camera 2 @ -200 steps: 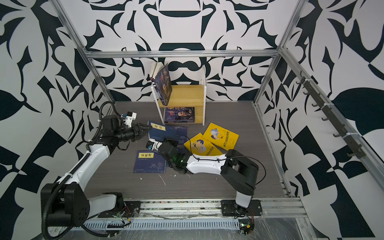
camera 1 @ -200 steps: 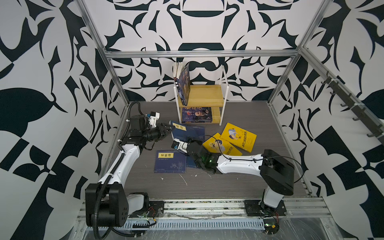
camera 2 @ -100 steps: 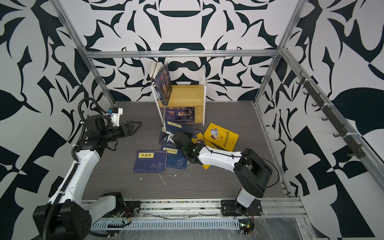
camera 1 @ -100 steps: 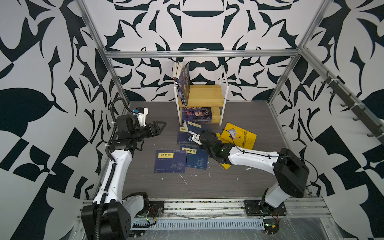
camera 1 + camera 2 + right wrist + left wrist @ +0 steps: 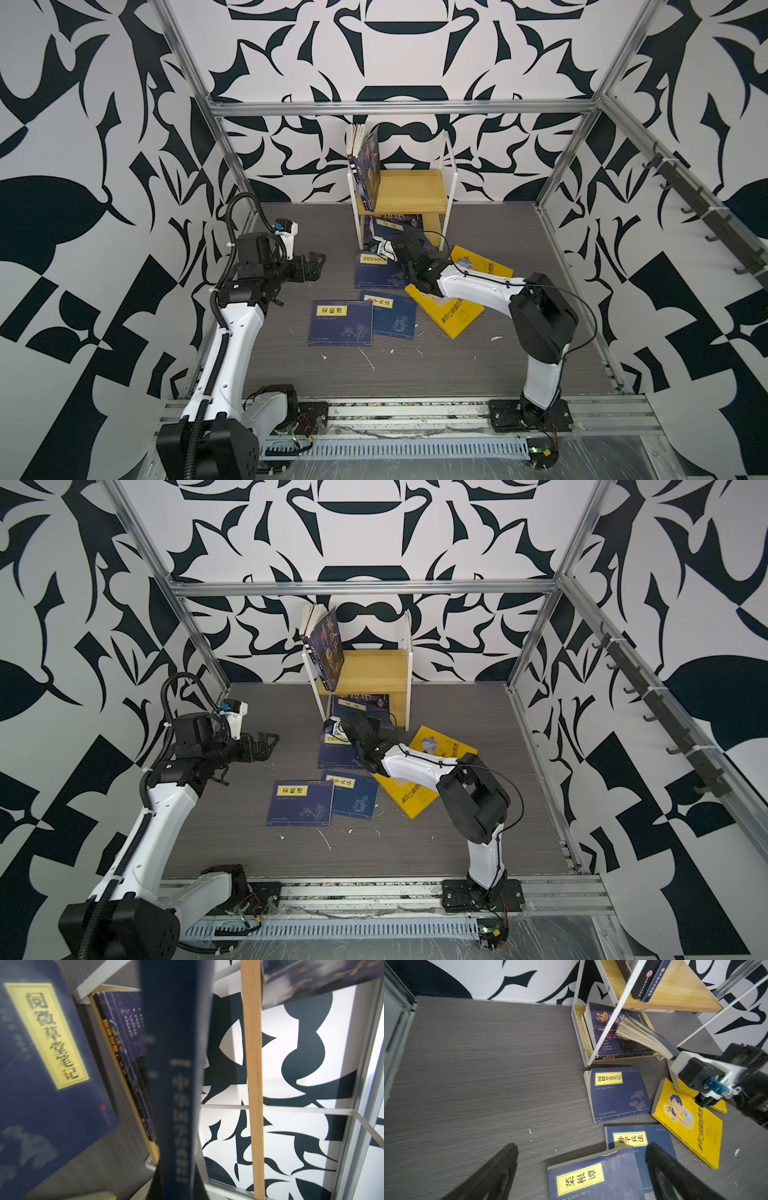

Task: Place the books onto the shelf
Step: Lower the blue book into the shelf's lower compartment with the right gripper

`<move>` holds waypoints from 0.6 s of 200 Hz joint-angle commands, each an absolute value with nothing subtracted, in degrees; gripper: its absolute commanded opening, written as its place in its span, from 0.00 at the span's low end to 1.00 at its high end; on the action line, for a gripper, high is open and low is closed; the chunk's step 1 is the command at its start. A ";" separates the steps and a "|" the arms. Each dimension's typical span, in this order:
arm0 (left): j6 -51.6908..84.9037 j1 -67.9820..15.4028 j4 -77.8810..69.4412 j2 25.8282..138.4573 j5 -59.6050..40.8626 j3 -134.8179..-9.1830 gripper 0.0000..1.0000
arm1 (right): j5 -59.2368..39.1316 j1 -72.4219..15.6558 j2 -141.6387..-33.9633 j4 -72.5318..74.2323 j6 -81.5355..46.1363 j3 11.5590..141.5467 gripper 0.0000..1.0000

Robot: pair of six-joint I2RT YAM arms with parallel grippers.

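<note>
The left gripper (image 5: 312, 266) hangs empty, jaws wide apart. The right gripper (image 5: 405, 248) is clamped on a navy book (image 5: 178, 1084) at the shelf (image 5: 411, 193), lower tier.

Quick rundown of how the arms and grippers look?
Both alike: left arm and right arm have white link shells and black joint housings. Black corrugated conduit runs up the left, a thin black cable along the right. Left gripper: black tapered fingers, white camera mount behind.
</note>
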State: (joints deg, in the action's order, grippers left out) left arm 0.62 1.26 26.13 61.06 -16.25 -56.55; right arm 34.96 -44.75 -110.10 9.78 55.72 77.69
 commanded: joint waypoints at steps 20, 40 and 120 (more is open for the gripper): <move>1.25 0.27 26.58 60.63 -8.96 -60.97 0.99 | 33.27 -43.05 -114.81 16.29 59.49 86.30 0.00; 1.31 0.34 25.67 60.39 -11.55 -59.22 0.99 | 31.10 -42.31 -117.39 15.64 59.96 87.68 0.00; 1.93 0.29 25.30 61.50 -10.85 -59.24 1.00 | 19.42 -40.26 -121.08 -4.87 51.95 93.05 0.03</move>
State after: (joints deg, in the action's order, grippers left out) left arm 1.72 0.36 25.58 61.14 -11.00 -59.53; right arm 24.34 -40.77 -121.36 1.83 56.01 88.99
